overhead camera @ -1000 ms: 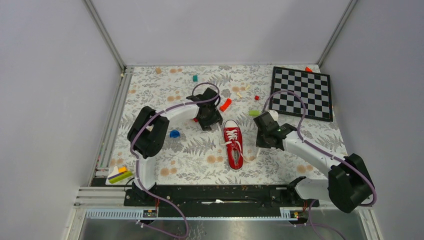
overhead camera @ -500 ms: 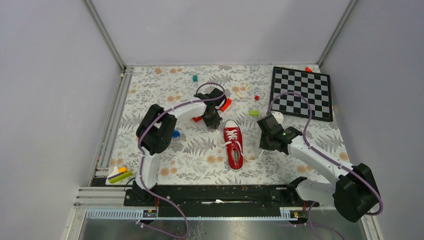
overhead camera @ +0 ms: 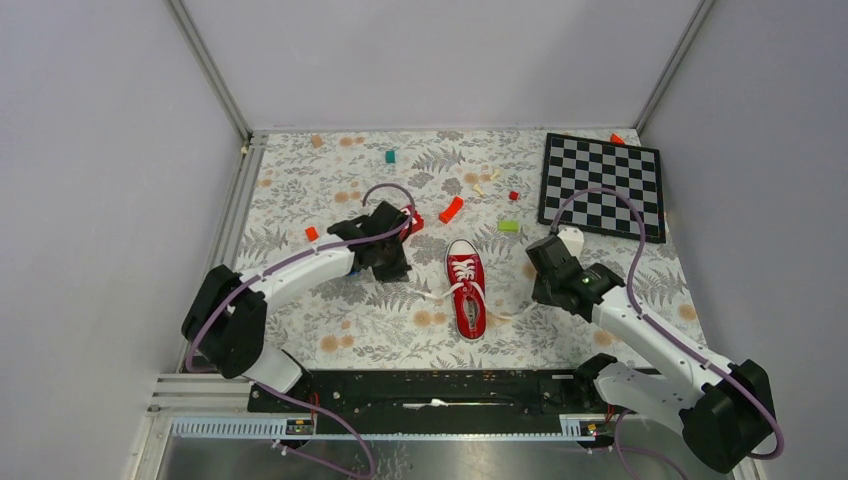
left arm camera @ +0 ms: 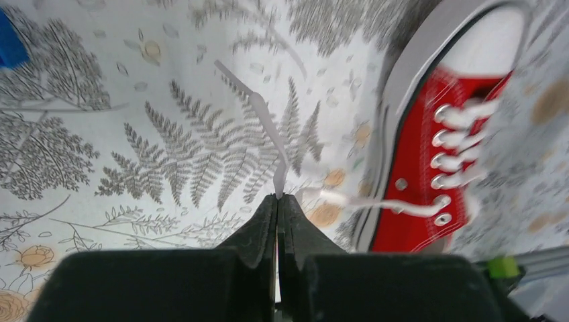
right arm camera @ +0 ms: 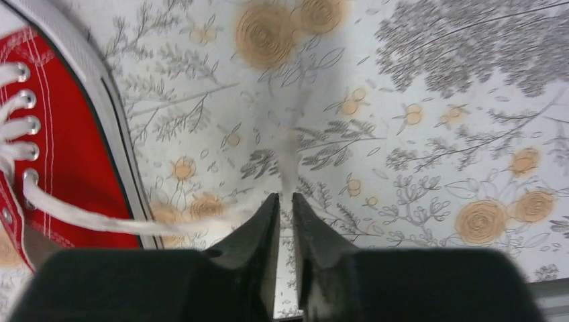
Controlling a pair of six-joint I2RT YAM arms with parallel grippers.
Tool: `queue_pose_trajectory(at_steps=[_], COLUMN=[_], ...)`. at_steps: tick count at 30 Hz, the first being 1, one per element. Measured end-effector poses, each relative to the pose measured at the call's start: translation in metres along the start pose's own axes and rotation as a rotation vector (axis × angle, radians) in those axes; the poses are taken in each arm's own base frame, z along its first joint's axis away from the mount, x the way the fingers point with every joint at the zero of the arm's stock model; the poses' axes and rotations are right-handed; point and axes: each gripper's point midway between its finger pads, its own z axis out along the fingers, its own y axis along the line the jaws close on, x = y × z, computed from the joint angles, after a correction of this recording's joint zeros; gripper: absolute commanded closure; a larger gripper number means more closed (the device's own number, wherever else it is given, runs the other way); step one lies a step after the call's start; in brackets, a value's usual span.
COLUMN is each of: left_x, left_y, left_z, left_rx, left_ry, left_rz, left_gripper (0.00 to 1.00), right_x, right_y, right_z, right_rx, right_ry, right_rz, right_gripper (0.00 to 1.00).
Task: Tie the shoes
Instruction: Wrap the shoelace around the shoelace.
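Top view: shows one red sneaker [overhead camera: 467, 292] near the middle of the floral tabletop [overhead camera: 300, 180], toe toward 12 o'clock. Two white laces trailing out: left lace [overhead camera: 436, 293] toward 9 o'clock, right lace [overhead camera: 497, 316] toward 4 o'clock. Two arms in all: left gripper [overhead camera: 395, 262] just at 9 o'clock of the sneaker, right gripper [overhead camera: 542, 288] near it at 3 o'clock. Beyond the toe, counts one checkerboard [overhead camera: 603, 185] at 1 o'clock, one green block [overhead camera: 508, 226], one teal block [overhead camera: 390, 156] and one curved red-orange piece [overhead camera: 452, 209].

Left wrist view: shows jaws pressed together, pinching the left lace where it comes across from the sneaker's eyelets at 3 o'clock. Free end lies toward 11 o'clock over a fern print. One blue piece [left arm camera: 8, 45] at the 10 o'clock corner.

Right wrist view: shows jaws a little spread, with a narrow gap between them. Right lace runs from the sneaker at 9 o'clock up to the tips. Blurred there, so cannot tell whether touching.
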Motion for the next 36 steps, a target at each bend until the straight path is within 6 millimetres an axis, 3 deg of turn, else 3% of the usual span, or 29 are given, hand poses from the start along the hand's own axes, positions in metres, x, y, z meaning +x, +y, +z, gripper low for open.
queue_pose_trajectory(at_steps=[3, 7, 13, 17, 20, 23, 26, 28, 31, 36], left_x=[0.026, 0.051, 0.042, 0.029, 0.028, 0.047, 0.074, 0.086, 0.085, 0.061], left_y=[0.01, 0.017, -0.004, -0.014, -0.011, 0.012, 0.043, 0.055, 0.047, -0.006], left_z=[0.005, 0.009, -0.019, -0.042, -0.042, -0.028, -0.019, -0.023, -0.035, -0.058], left_rx=[0.027, 0.031, 0.143, 0.21, 0.214, 0.179, 0.137, 0.118, 0.149, 0.305], left_ry=[0.061, 0.132, 0.071, -0.002, -0.014, 0.03, 0.103, 0.136, 0.11, -0.042], left_rz=[0.05, 0.108, 0.148, 0.167, 0.186, 0.212, 0.233, 0.261, 0.328, 0.483], left_gripper=[1.0, 1.0, 1.0, 1.0, 0.98, 0.52, 0.25, 0.18, 0.15, 0.19], right_x=[0.011, 0.014, 0.003, -0.007, -0.006, -0.007, -0.01, -0.014, -0.018, -0.036], right_y=[0.005, 0.008, 0.024, 0.064, 0.098, 0.112, 0.108, 0.105, 0.098, 0.077], right_z=[0.002, 0.002, -0.011, -0.034, -0.051, -0.052, -0.049, -0.048, -0.045, -0.041], right_rx=[-0.032, -0.049, -0.125, -0.286, -0.386, -0.413, -0.386, -0.368, -0.335, -0.292], right_ry=[0.043, 0.062, 0.051, 0.023, 0.022, 0.02, 0.001, -0.019, -0.04, -0.065], right_rz=[-0.007, -0.009, 0.009, -0.028, -0.09, -0.11, -0.109, -0.107, -0.103, -0.02], right_gripper=[0.5, 0.46, 0.42, 0.41, 0.41, 0.41, 0.37, 0.36, 0.36, 0.36])
